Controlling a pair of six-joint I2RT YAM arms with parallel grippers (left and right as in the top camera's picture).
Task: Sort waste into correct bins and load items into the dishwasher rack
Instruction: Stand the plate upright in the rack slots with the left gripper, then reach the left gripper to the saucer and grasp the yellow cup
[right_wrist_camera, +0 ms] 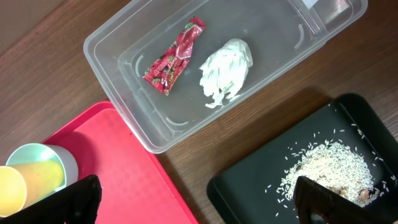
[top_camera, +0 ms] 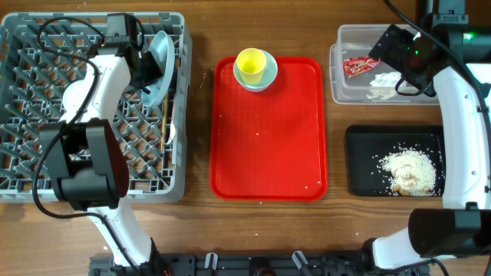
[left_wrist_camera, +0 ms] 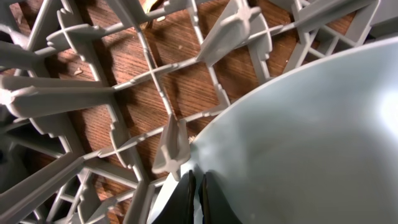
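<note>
Starting at the near right corner of the worktop, the black tray [top_camera: 357,138] holds the heap of beige crumbly food [top_camera: 406,169], so that piece of waste looks sorted. The right gripper [right_wrist_camera: 199,202] hangs above the clear tub [top_camera: 337,77], jaws wide apart and holding nothing. In the middle sits the red tray [top_camera: 268,138], bare except at its far edge, where a yellow cup [top_camera: 250,63] stands inside a pale bowl [top_camera: 265,77]. Further back on the right, the clear tub contains the red wrapper [right_wrist_camera: 174,56] and the white scrap [right_wrist_camera: 227,71] lying side by side. On the left, the grey rack [top_camera: 23,46] carries a wooden stick [top_camera: 164,115] along its right edge. Near the rack's far right corner the left gripper [left_wrist_camera: 196,193] is clamped on the rim of the pale blue plate [left_wrist_camera: 298,137], which stands tilted among the pegs. The step in hand appears to be seating the plate. The next move likely calls for letting go once the plate leans steadily on a peg, then lifting clear without knocking it; the cup and bowl probably follow.
</note>
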